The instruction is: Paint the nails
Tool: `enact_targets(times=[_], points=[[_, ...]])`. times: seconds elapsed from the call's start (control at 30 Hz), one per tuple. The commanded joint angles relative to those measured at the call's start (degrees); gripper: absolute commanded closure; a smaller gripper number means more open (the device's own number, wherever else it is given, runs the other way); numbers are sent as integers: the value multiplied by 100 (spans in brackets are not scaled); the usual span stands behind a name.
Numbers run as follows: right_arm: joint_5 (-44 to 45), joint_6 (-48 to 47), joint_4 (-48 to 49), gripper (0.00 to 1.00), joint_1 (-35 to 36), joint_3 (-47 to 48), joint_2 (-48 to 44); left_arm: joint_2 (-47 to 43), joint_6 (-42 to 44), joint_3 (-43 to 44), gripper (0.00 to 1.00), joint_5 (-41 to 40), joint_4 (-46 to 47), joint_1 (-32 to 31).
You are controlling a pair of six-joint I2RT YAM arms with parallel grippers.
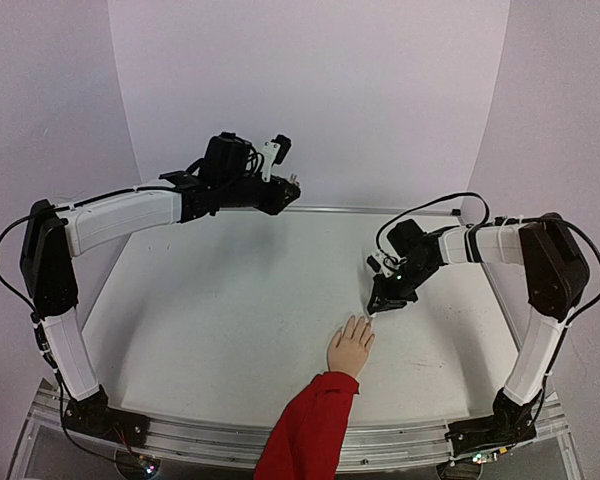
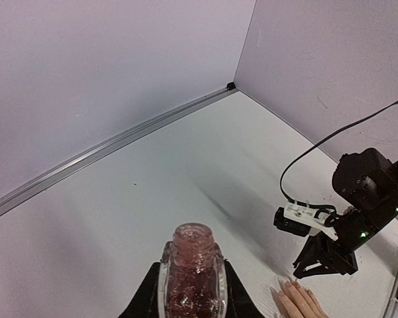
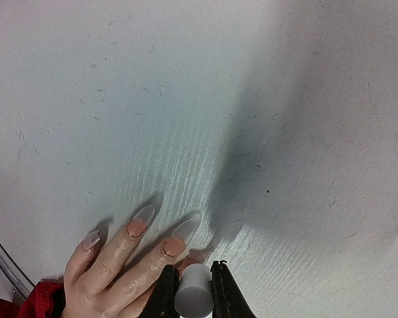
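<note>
Presently at the brushing step. Mannequin hand (image 1: 350, 347) lies palm down on the worktop (image 1: 210, 320), near the front edge and right of centre, red sleeve (image 1: 310, 430) trailing back toward the arm bases. Nails (image 3: 144, 212) point away from the bases. They are long and pale, see-through at the tips, pinkish at the base. Whether that pink is fresh polish, cannot tell.

Right fingers (image 1: 384, 299) sit low, just beyond the tips of the hand's digits, clamped on a small pale round stub (image 3: 193, 297), by the look of it the brush cap. Bristles are hidden under it in the wrist view. A pinkish smudge just ahead of the stub, beside the nearest nail, may be the brush tip. Contact with a nail: cannot confirm.

Left fingers (image 2: 235, 298) are held high over the back middle of the worktop, well apart from the hand, clamped on the bottle (image 2: 194, 265). It is upright, neck uncapped, contents reddish and glittery.

Judgement: a stroke is about to land or is landing, and coverage looks early. Next move calls for a small, slow draw of the brush along one nail, base to tip. Pressure should be light so the hand does not slide, then a step sideways to the neighbouring nail. Bottle wants holding level for the re-dip.
</note>
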Motion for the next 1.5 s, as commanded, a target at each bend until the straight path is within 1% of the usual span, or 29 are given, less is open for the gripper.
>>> enact_targets(times=[0.0,0.4,0.8,1.47], points=[[24,-23,-342,100,18,159,81,-175,-35,37,100,-58,368,37],[160,-63,-351,100,18,235,134,-89,44,117,100,-94,376,44],[64,-226,-296,100,5,266,93,-11,53,187,100,-83,379,63],[237,-174,-211,100,-8,257,57,1,61,212,100,-58,377,80]])
